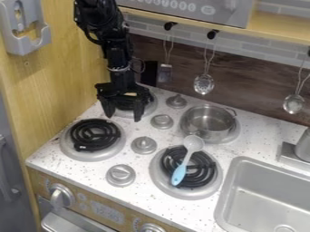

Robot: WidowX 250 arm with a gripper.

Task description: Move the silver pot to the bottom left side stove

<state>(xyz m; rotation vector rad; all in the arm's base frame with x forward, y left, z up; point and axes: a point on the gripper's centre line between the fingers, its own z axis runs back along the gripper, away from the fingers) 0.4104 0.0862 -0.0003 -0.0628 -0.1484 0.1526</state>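
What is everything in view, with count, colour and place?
Counter: one, speckled white, centre
Burners: four, black and silver, on counter
Pot: one, silver, on back right burner
Spoon: one, blue and grey, across front right burner
Counter knobs: four, silver, between burners
Oven knobs: two, silver, front
Sink: one, grey, lower right
Faucet: one, grey, right edge
Utensils: three, silver, hung at back
Wall holder: one, grey, upper left
Appliance: one, grey, top edge
Arm: one, black, upper left
Pincer: one, black, open, over back left burner
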